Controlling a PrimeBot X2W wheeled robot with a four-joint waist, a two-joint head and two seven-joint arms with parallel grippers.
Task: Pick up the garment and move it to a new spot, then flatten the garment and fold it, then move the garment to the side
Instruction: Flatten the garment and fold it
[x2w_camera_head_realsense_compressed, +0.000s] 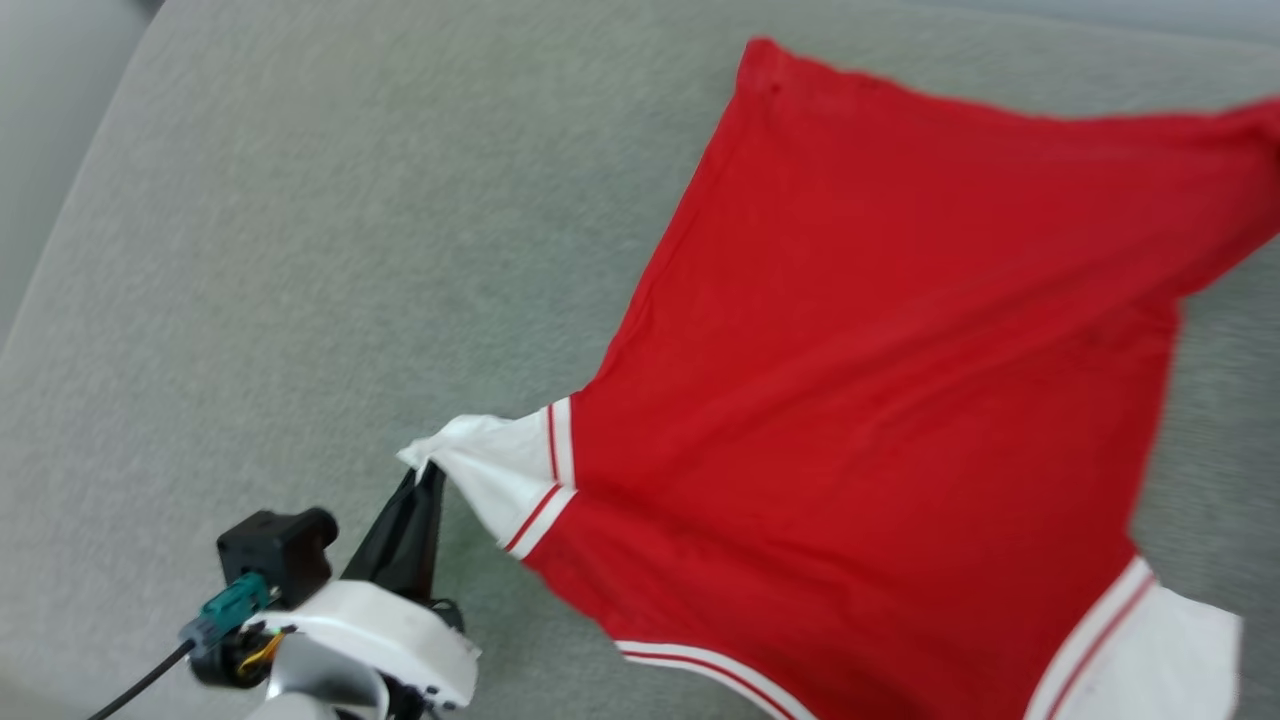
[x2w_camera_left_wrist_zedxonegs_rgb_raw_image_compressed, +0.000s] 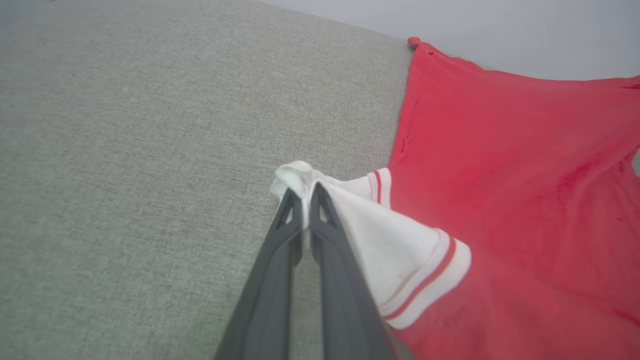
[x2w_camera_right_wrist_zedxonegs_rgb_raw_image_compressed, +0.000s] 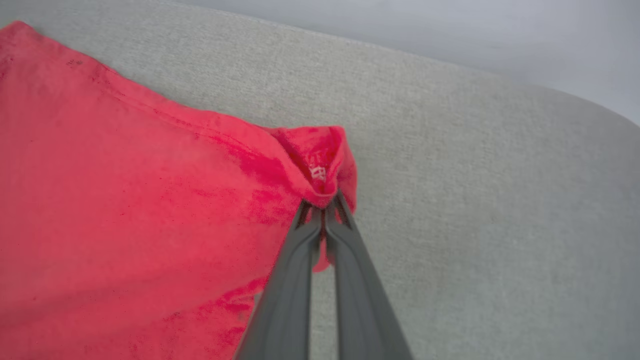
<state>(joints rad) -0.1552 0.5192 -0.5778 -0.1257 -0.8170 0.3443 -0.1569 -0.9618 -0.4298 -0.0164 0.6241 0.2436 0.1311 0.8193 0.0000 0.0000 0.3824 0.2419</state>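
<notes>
Garment (x2w_camera_head_realsense_compressed: 880, 380) stretches from left hand (x2w_camera_head_realsense_compressed: 428, 478) (clamped on white sleeve (x2w_camera_head_realsense_compressed: 500, 470), lower left) toward right hand (x2w_camera_right_wrist_zedxonegs_rgb_raw_image_compressed: 325, 204), pinching its red corner (x2w_camera_right_wrist_zedxonegs_rgb_raw_image_compressed: 320, 160).

Nothing readable is turning up, tbh. The garment (x2w_camera_right_wrist_zedxonegs_rgb_raw_image_compressed: 150, 200) is showing a tiny white print (x2w_camera_right_wrist_zedxonegs_rgb_raw_image_compressed: 317, 172) on its bunched red corner, mid-frame in the right wrist view, way too blurry.

Soft, even light, almost shadowless, falls on the grey upholstery (x2w_camera_head_realsense_compressed: 300, 250); the garment (x2w_camera_head_realsense_compressed: 900, 350) stays fairly crisp beyond the jaws, while the dark fingers (x2w_camera_right_wrist_zedxonegs_rgb_raw_image_compressed: 290, 290) nearest each wrist lens go soft.
</notes>
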